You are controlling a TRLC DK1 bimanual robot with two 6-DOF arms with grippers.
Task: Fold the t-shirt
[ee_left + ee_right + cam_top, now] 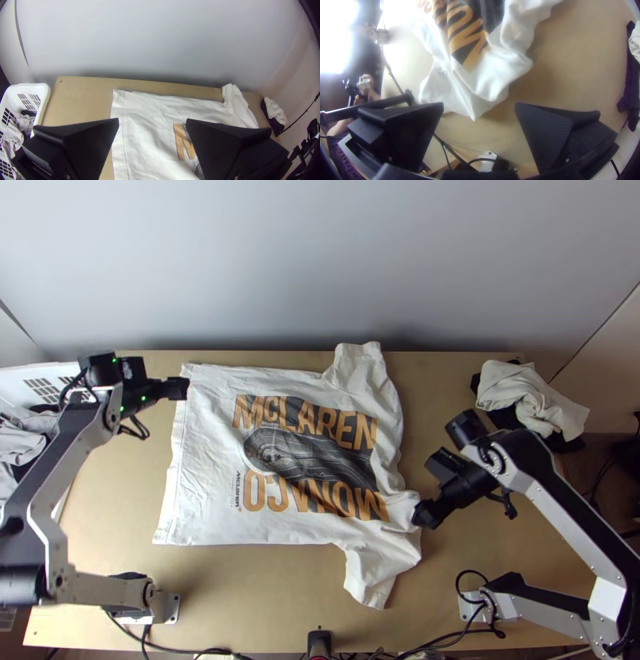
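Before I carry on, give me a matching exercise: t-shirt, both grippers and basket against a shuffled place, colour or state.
1. T-shirt
2. Left gripper
3. Right gripper
4. Basket

A. Open, by the shirt's near shoulder
B. White, slotted
C. Spread, print up
D. Open, by the shirt's far hem corner

Pairs: 1-C, 2-D, 3-A, 4-B

Robotics lab setup, mounted arm bases (170,608), wooden table (264,588), trailing cables (192,650)

From table's middle (264,588): one white t-shirt (208,444) there; toward ten o'clock, one white basket (41,88), garments (13,135) inside uncountable; toward two, one pale cloth (544,406), at least one dark cloth (273,123).
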